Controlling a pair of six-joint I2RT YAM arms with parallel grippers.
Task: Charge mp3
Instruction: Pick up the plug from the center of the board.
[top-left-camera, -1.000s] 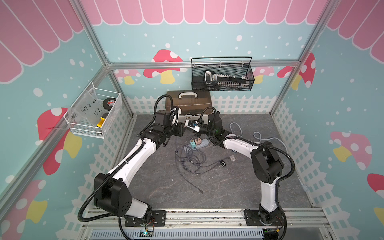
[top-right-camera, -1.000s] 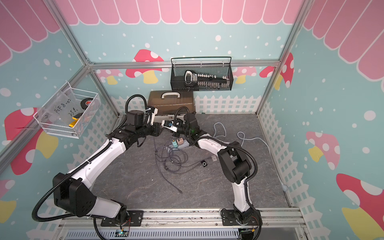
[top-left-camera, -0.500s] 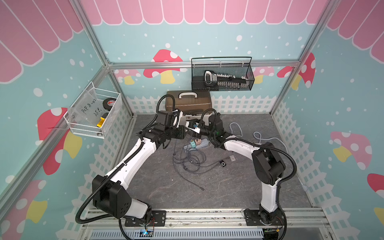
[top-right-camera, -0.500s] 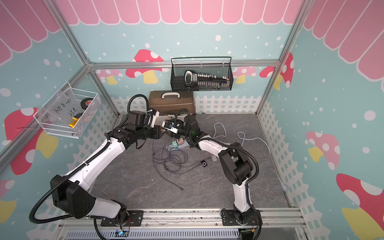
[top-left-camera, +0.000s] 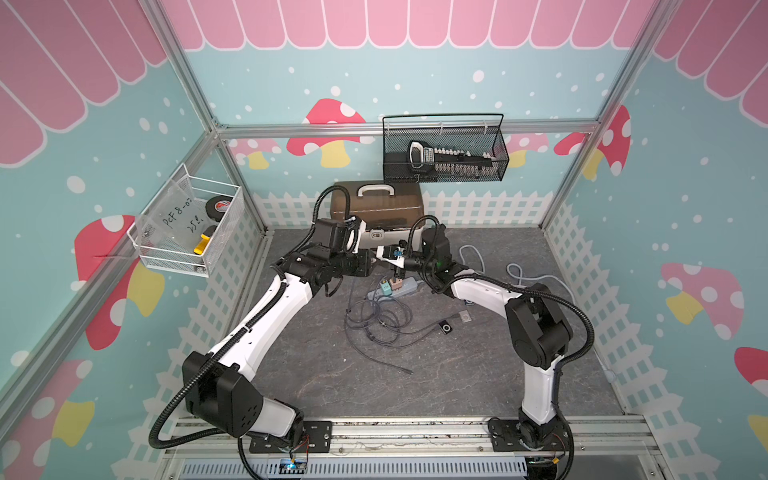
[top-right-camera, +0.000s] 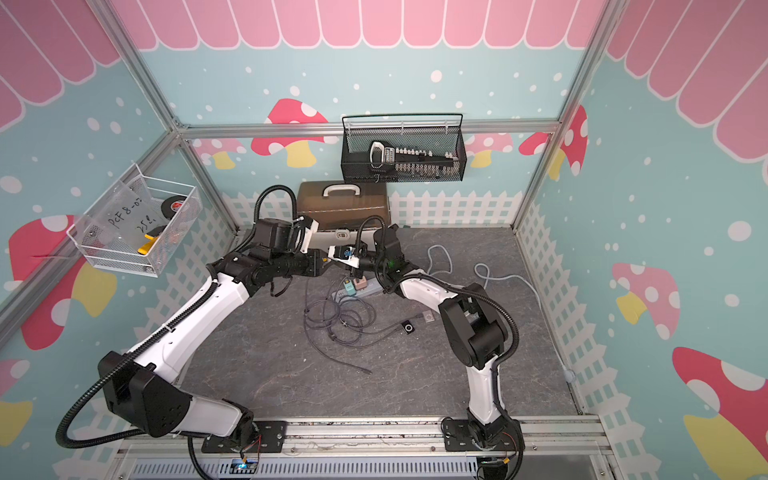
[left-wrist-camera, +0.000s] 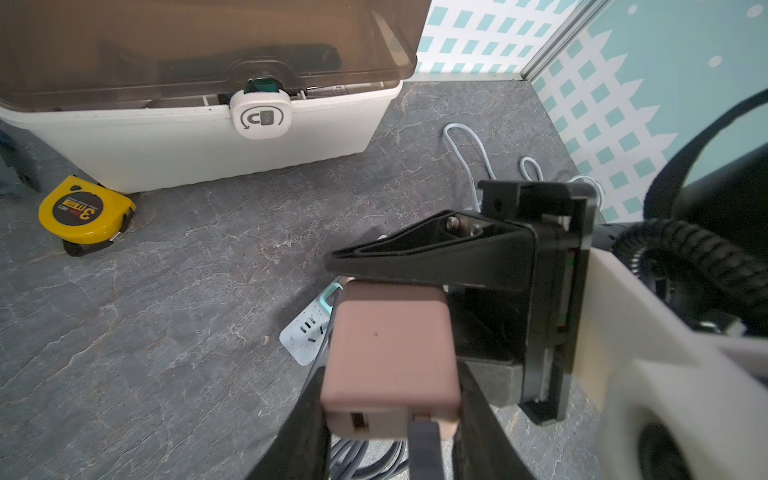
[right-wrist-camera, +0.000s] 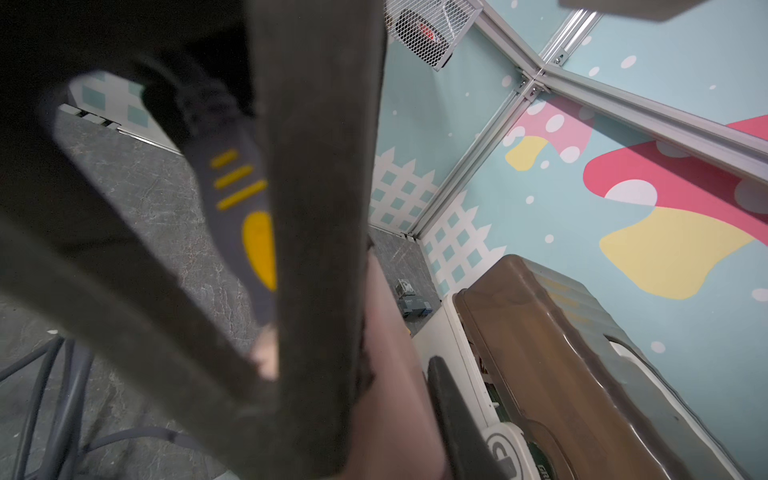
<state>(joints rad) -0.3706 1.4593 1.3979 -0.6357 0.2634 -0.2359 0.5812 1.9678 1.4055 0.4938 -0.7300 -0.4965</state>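
Note:
The mp3 is a small black square player lying on the grey floor. A grey cable runs from it into a loose coil. My left gripper is shut on a pink charger, gripping its sides, with a dark cable plug in one port. My right gripper is shut on the charger's far end. The charger is held in the air, well above the power strip and its teal plug. Its prongs are hidden.
A white toolbox with a brown lid stands just behind both grippers, with a yellow tape measure beside it. A white cable loops at the right. A small grey device lies near the mp3. Wire baskets hang on the walls.
My right gripper opened wide and shut again on the pink charger. The left gripper kept its grip and edged back toward me. The cable coil and its loose end shifted slightly.

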